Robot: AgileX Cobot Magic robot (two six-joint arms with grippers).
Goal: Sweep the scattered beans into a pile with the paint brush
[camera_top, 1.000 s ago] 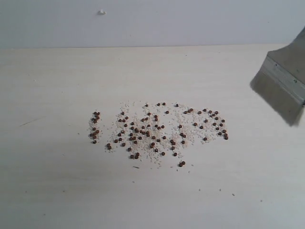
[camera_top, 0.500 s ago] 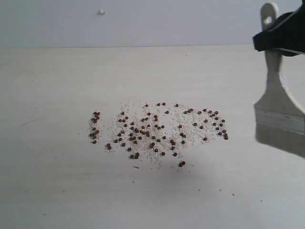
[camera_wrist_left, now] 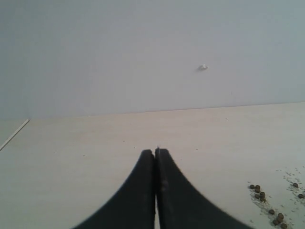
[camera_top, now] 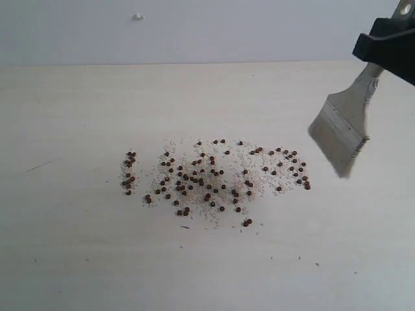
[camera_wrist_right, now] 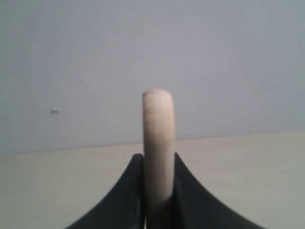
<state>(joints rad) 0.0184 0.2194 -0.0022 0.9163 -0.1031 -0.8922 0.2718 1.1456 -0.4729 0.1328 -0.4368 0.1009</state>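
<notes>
I see a pale table [camera_top: 97, 103] backed by a grey wall [camera_top: 227, 32] with one small white speck [camera_top: 138, 16] on it. The beans [camera_top: 214, 178] lie scattered mid-table among whitish grains, with a small cluster apart on their left. My right gripper [camera_top: 382, 52] pinches the paint brush [camera_top: 343, 126] by its handle, near the beans' right edge. My left gripper [camera_wrist_left: 156, 155] is pressed together and empty. The handle's end is cut off by the frame. The bristles are blurred, and I cannot tell whether they touch the table. The brush's long axis slants, bristles pointing down-left toward the beans.
</notes>
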